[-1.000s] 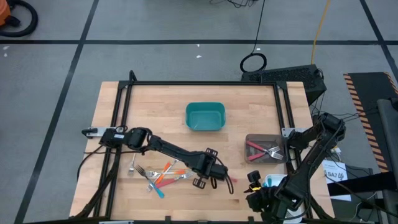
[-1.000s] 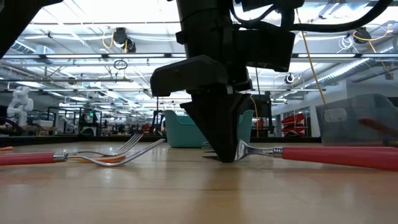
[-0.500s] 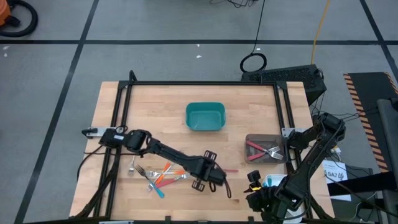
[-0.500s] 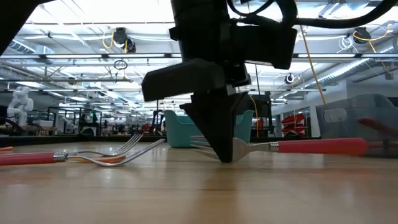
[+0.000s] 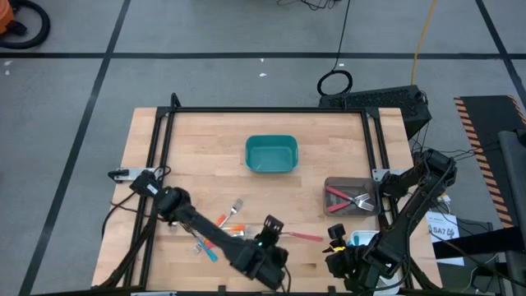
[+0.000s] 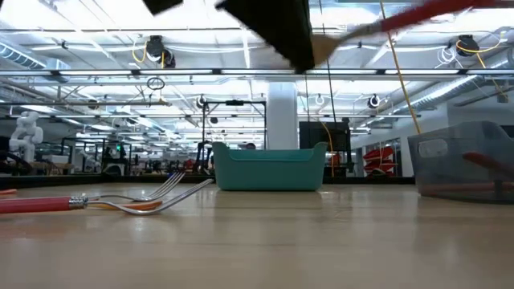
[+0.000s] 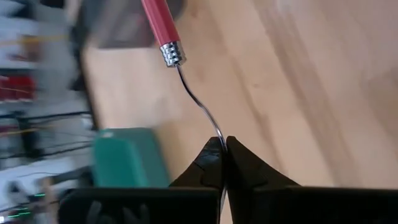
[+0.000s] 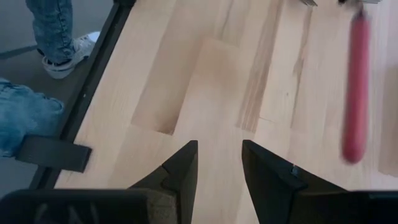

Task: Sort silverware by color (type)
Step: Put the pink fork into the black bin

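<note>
1. Wooden table top (image 5: pixel 329 148) carries everything, framed by black rails, with a grey floor around it and, in the low view, a bright workshop hall behind.
2. Left gripper (image 5: pixel 267 247) sits near the table's six o'clock edge, jaws pinched tight on the metal neck of a red-handled fork (image 5: pixel 304 237); the left wrist view shows that fork (image 7: pixel 163 28) held by its thin stem, handle running forward away from the fingers.
3. In the low view the fork (image 6: pixel 418 12) is lifted clear of the wood, high in the air.
4. Its long axis points from the gripper toward three o'clock, toward the right gripper rather than the grey bin (image 5: pixel 352 197), which lies at about two o'clock from the gripper and already holds red-handled pieces. The next move likely turns on passing the handle to the right gripper.
5. A teal bin (image 5: pixel 271 154) stands at twelve o'clock, farther off.
6. The remaining forks (image 5: pixel 220 226) lie in a loose pile at nine to ten o'clock from the gripper, orange and light blue handles crossing.
7. Right gripper (image 8: pixel 217 165) waits at the table's five o'clock corner, fingers parted and holding nothing; it is nearer the grey bin, but has no fork.
8. Hard to make out: the left arm covers part of the pile, so the count is uncertain; the fork's tines are hidden.
</note>
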Robot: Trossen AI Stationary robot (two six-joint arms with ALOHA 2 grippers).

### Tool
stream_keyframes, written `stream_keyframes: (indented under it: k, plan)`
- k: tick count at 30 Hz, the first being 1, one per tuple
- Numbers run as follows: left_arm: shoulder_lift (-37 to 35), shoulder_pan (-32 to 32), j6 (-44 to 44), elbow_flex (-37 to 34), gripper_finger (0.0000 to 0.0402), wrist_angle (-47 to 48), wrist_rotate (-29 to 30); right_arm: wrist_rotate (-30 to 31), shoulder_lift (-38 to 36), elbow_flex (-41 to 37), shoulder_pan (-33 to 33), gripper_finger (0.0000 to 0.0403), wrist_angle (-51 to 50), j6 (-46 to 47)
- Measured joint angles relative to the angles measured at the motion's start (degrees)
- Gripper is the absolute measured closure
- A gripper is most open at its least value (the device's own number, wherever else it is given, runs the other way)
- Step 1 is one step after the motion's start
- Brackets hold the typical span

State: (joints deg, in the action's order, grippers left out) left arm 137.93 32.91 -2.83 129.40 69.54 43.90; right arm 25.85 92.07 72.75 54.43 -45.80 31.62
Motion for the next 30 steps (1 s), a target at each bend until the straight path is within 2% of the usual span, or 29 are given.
stream_keyframes:
  k: [6, 10, 16, 27, 30]
  plan:
    - [0.0, 2.7, 0.4, 0.4, 0.04, 2.8, 11.1, 3.9, 0.0, 3.0, 0.0, 0.0284, -1.8, 0.9]
    - [0.0, 3.2, 0.5, 0.5, 0.04, 3.1, 16.9, 8.9, 0.0, 7.2, 0.0, 0.0284, -4.6, 2.4]
    - [0.0, 3.1, 2.0, 0.4, 0.04, 3.4, 17.8, 15.1, 0.0, 10.2, 0.8, 0.0284, -7.2, 4.0]
    - [0.5, 2.8, 2.2, 0.4, 0.0401, 4.0, 17.4, 15.8, -0.5, 10.8, 0.6, 0.0284, -7.9, 13.0]
    - [0.5, 2.5, 0.3, 0.4, 0.0401, 4.0, 17.4, 12.2, -2.0, 13.8, -1.2, 0.0284, -8.6, 14.4]
